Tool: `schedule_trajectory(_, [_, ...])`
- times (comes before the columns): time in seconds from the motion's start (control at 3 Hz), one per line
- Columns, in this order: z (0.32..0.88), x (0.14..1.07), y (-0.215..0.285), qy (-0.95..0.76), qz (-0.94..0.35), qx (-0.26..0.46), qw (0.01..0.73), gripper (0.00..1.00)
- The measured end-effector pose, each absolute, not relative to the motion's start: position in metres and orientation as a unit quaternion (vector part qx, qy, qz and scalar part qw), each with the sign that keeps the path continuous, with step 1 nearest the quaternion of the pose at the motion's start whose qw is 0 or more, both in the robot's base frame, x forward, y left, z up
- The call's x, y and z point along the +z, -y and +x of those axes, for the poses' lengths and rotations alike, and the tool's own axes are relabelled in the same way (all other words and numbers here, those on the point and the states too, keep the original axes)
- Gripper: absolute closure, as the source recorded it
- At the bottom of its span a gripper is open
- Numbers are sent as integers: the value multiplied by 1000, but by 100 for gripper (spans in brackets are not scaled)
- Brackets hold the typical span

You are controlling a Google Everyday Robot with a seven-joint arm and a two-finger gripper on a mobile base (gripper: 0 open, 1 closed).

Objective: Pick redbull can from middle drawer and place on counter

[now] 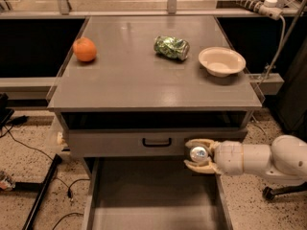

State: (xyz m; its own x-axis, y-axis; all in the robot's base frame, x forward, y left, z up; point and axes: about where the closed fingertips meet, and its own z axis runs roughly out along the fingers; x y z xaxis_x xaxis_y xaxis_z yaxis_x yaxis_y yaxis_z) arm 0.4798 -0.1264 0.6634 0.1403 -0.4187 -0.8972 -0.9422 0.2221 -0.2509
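My gripper [197,154] is shut on the redbull can [198,153]; only the can's shiny silver top shows between the cream fingers [197,143]. It holds the can in front of the closed upper drawer front, above the open middle drawer [144,195], whose flat grey floor is bare. The white arm reaches in from the right. The counter [144,75] lies above and behind the gripper.
On the counter stand an orange [85,49] at the left, a dented green can [171,47] at the back middle and a cream bowl [221,61] at the right. The upper drawer front has a black handle [157,142]. Cables lie on the floor at the left.
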Motion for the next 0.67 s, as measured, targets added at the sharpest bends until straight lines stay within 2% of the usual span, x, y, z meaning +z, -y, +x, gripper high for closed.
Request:
schedule_trajectory(0.33, [483,724,129,-582,-594,231,504,100])
schedule_trajectory(0.67, [482,728,128,-581,-598,228,504,100])
